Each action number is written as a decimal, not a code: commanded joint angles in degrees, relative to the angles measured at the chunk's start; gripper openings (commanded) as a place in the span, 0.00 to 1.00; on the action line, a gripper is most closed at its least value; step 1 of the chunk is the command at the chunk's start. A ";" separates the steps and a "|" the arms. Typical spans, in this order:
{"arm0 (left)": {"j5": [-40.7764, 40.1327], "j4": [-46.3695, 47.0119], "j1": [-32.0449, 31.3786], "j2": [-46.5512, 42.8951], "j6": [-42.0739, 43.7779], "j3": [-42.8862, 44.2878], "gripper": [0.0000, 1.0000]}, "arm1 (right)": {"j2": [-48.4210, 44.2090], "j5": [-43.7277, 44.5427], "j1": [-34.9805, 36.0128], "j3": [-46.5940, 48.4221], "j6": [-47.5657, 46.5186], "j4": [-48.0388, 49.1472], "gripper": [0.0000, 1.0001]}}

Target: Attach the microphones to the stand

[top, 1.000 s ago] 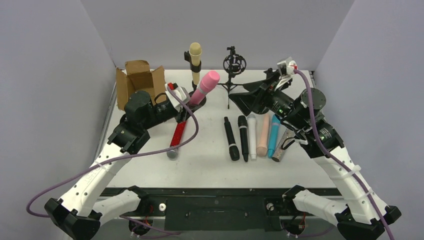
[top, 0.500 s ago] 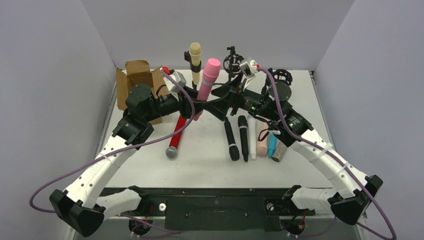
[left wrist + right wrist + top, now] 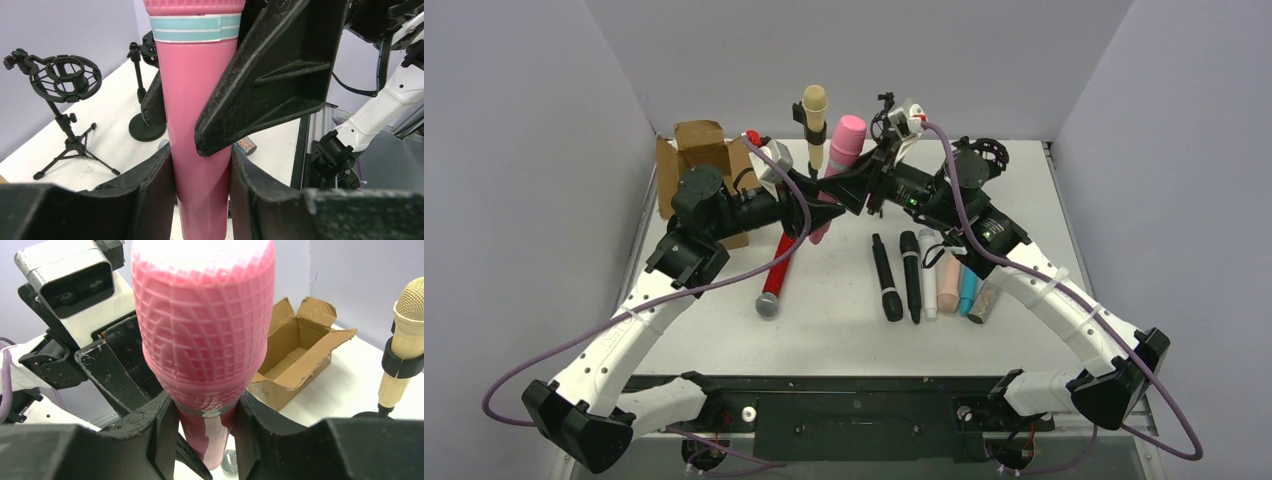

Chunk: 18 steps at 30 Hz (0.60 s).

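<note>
My left gripper (image 3: pixel 809 205) (image 3: pixel 200 155) is shut on the lower body of the pink microphone (image 3: pixel 844 165) (image 3: pixel 197 125) and holds it upright above the table. Just under the microphone's pink head (image 3: pixel 202 325), my right gripper (image 3: pixel 856 187) (image 3: pixel 202 410) is shut on its neck. A cream-yellow microphone (image 3: pixel 814 115) (image 3: pixel 407 340) stands clipped in a stand at the back. A red microphone (image 3: pixel 776 270) lies on the table. Two black (image 3: pixel 886 278), a white (image 3: pixel 929 285), a peach (image 3: pixel 949 285), a teal (image 3: pixel 967 292) and a glittery one (image 3: pixel 984 302) lie in a row.
An open brown cardboard box (image 3: pixel 704 160) (image 3: pixel 300 355) sits at the back left beside my left arm. An empty shock-mount stand on a tripod (image 3: pixel 65 82) and a round-based stand (image 3: pixel 147 127) are behind the pink microphone. Grey walls close in three sides.
My right arm swung left across the table to the pink microphone and closed its jaws under the head. My left gripper tipped the microphone from a slant to upright.
</note>
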 commanded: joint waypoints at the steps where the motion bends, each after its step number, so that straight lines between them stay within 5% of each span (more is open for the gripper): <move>1: 1.28 1.83 -0.83 -1.05 1.76 2.97 0.34 | 0.11 4.60 -0.40 3.55 -2.74 0.61 0.00; 2: 0.24 0.80 -0.83 -1.06 1.67 3.20 0.56 | 0.06 6.06 -0.71 4.01 -4.29 -0.62 0.00; 3: -1.83 -0.66 -0.72 -0.96 1.80 3.88 0.92 | 0.22 7.45 -1.51 5.33 -6.35 -1.37 0.00; 4: -2.68 -3.10 -0.69 -0.60 2.05 4.44 0.98 | 0.47 8.30 -2.01 6.35 -7.54 -3.45 0.00; 10: -6.72 -15.43 2.92 3.17 3.59 10.33 0.96 | 5.20 18.75 -7.85 16.70 -18.64 -9.99 0.00; 18: -5.60 -27.25 11.18 5.14 8.43 12.31 0.96 | 13.76 28.38 -12.54 23.97 -25.68 -5.84 0.00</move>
